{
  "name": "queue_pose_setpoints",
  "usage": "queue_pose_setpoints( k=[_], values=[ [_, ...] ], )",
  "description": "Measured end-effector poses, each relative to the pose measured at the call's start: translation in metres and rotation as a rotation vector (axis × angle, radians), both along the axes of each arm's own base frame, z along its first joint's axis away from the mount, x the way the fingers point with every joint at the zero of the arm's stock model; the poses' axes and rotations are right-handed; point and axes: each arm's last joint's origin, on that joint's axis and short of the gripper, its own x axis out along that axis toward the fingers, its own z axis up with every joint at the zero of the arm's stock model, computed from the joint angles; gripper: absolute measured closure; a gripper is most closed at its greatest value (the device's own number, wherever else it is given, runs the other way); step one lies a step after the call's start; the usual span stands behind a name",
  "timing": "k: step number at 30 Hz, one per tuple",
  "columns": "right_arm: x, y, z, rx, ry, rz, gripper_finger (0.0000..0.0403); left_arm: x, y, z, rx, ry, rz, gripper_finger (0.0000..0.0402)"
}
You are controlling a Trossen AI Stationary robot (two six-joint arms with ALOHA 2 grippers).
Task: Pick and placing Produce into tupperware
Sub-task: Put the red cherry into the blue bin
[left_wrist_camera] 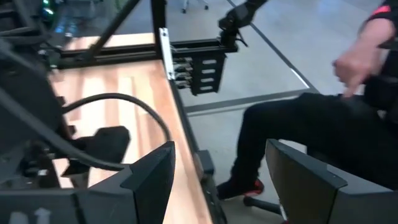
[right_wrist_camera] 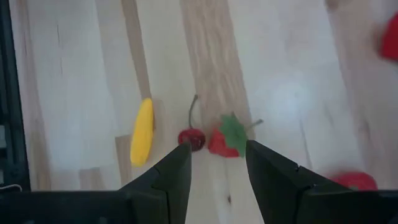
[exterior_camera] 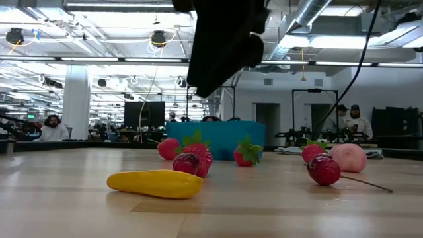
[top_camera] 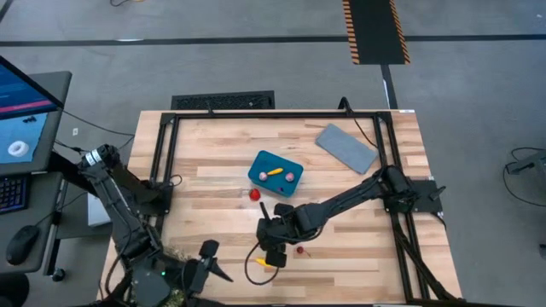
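The teal tupperware (top_camera: pixel 275 173) stands mid-table with a yellow piece and pink pieces inside. Loose produce lies on the wood near the front: a yellow piece (right_wrist_camera: pixel 142 130), a cherry (right_wrist_camera: pixel 191 138) and a strawberry (right_wrist_camera: pixel 227 140). My right gripper (right_wrist_camera: pixel 217 163) hangs open above them, pointing steeply down, the cherry and strawberry just beyond its fingertips. The low view shows its dark body (exterior_camera: pixel 225 39) well above the fruit. Another strawberry (top_camera: pixel 254 194) lies beside the tupperware. My left gripper (top_camera: pixel 217 263) is open at the near left edge, holding nothing.
The flat grey lid (top_camera: pixel 346 147) lies at the far right. A leafy green plant (top_camera: pixel 175 254) sits by my left arm. More red and pink pieces (exterior_camera: pixel 348 157) lie to the right in the low view. A seated person (left_wrist_camera: pixel 323 124) is beyond the table's edge.
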Motion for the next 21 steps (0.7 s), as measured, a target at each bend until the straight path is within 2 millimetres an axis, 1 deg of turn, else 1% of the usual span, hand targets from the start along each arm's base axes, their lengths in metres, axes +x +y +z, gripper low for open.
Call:
queue_pose_setpoints(
  k=[3,6,8,9,11,14,16,21],
  values=[
    [0.001,0.000,-0.010,-0.009,0.035,0.016,0.0227,-0.008,-0.006,0.000,-0.016,0.003,-0.006,0.0162],
    [0.005,-0.001,-0.010,0.007,0.011,0.014,0.0227,-0.014,-0.010,0.000,-0.025,0.000,-0.003,0.0161],
    [0.005,-0.003,-0.014,0.017,0.035,0.010,0.0227,-0.018,-0.012,0.000,-0.025,-0.004,0.000,0.0161],
    [0.005,-0.003,-0.016,0.026,0.046,0.010,0.0227,-0.019,-0.013,0.000,-0.024,-0.007,0.002,0.0161],
    [0.013,-0.003,-0.021,0.069,0.020,0.010,0.0227,-0.021,-0.014,0.000,-0.024,-0.012,0.007,0.0161],
    [0.013,-0.007,-0.029,0.067,0.054,0.005,0.0227,-0.024,-0.016,0.001,-0.025,-0.015,0.009,0.0161],
    [0.018,-0.007,-0.031,0.079,0.027,0.001,0.0227,-0.025,-0.017,0.001,-0.026,-0.015,0.004,0.0161],
    [0.021,-0.011,-0.044,0.087,0.061,-0.004,0.0227,-0.027,-0.018,0.001,-0.035,-0.015,0.010,0.0162]
  ],
)
